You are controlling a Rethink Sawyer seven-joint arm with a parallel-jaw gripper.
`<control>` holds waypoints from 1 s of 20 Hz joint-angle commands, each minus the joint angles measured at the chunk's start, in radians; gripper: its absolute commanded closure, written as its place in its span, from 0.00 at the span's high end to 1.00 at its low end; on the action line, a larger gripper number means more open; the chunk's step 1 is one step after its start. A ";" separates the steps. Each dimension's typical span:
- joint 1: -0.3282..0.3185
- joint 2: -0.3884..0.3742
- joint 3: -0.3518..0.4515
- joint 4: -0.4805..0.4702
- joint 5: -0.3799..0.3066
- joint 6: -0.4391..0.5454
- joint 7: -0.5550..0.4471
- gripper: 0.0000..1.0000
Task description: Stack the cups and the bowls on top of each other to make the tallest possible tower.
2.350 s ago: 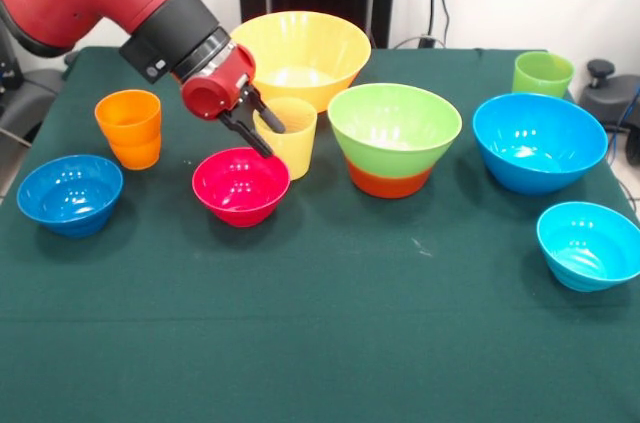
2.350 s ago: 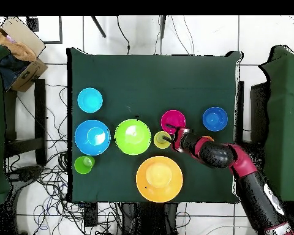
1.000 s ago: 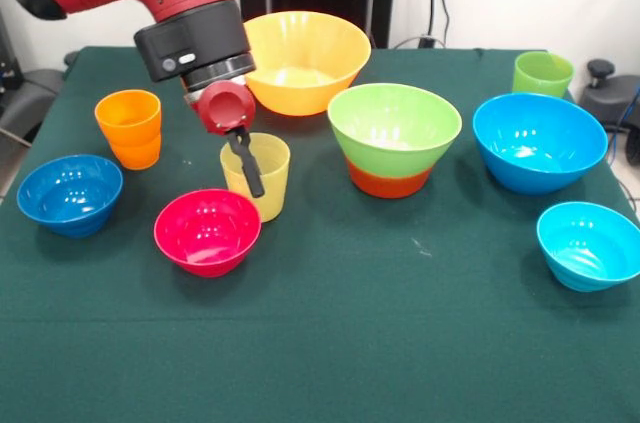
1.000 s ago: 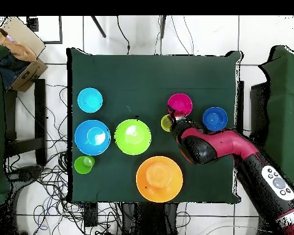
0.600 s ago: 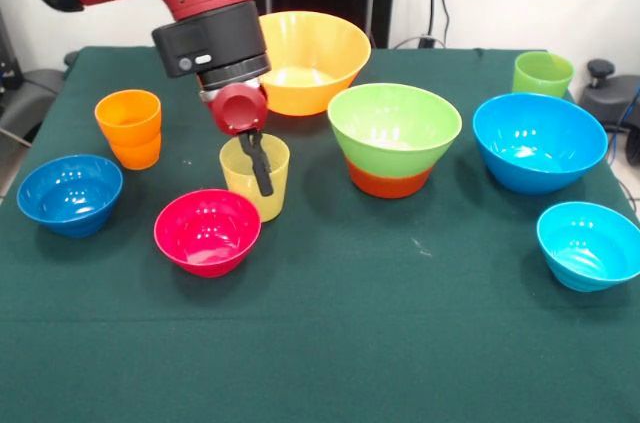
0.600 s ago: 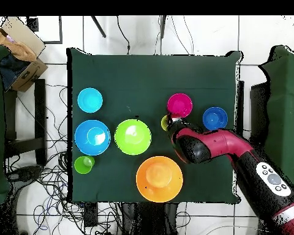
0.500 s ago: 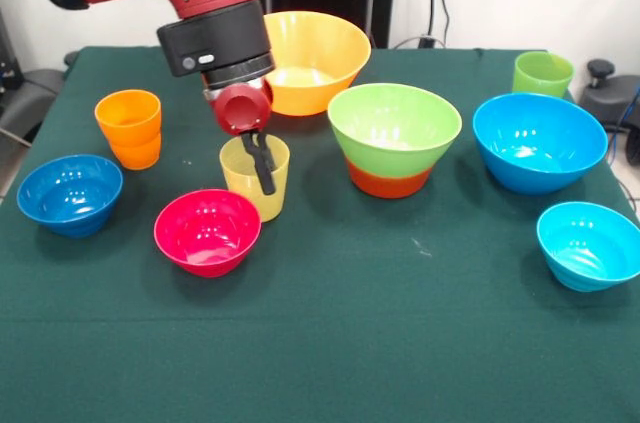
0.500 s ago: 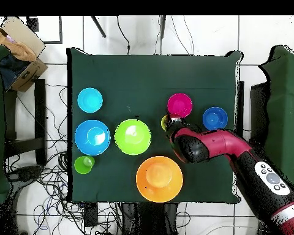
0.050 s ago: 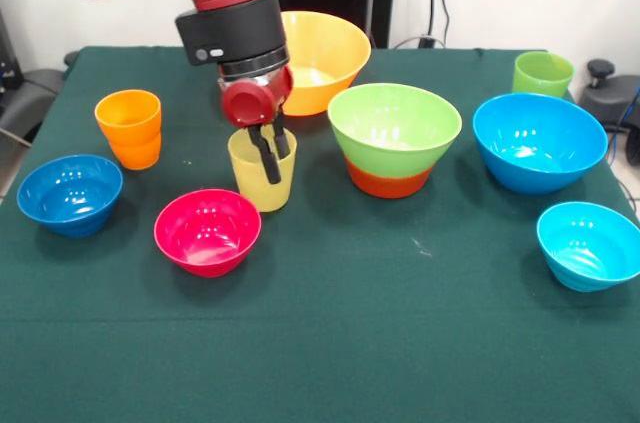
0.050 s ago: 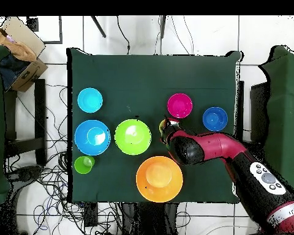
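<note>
Your gripper (image 9: 270,153) straddles the pale yellow cup's rim, still open, one finger inside and one outside. Close on it and lift it straight up before you swing toward the light green bowl (image 9: 394,127), just beside the cup. The magenta bowl (image 9: 208,232) sits near the cup's opposite side; keep clear.

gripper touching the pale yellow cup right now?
Touching. In the front view the gripper has its fingers over the rim of the pale yellow cup, one against the near wall.
</note>
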 commanded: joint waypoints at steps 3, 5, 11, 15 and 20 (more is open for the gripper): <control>0.055 -0.026 -0.098 0.044 0.031 0.070 0.210 0.00; 0.066 -0.034 -0.111 0.038 0.060 0.117 0.217 0.00; 0.080 -0.042 -0.115 0.020 0.065 0.099 0.203 0.00; 0.097 -0.072 -0.118 0.030 0.086 0.099 0.215 0.00; 0.094 -0.198 -0.060 0.059 0.163 0.190 0.173 0.00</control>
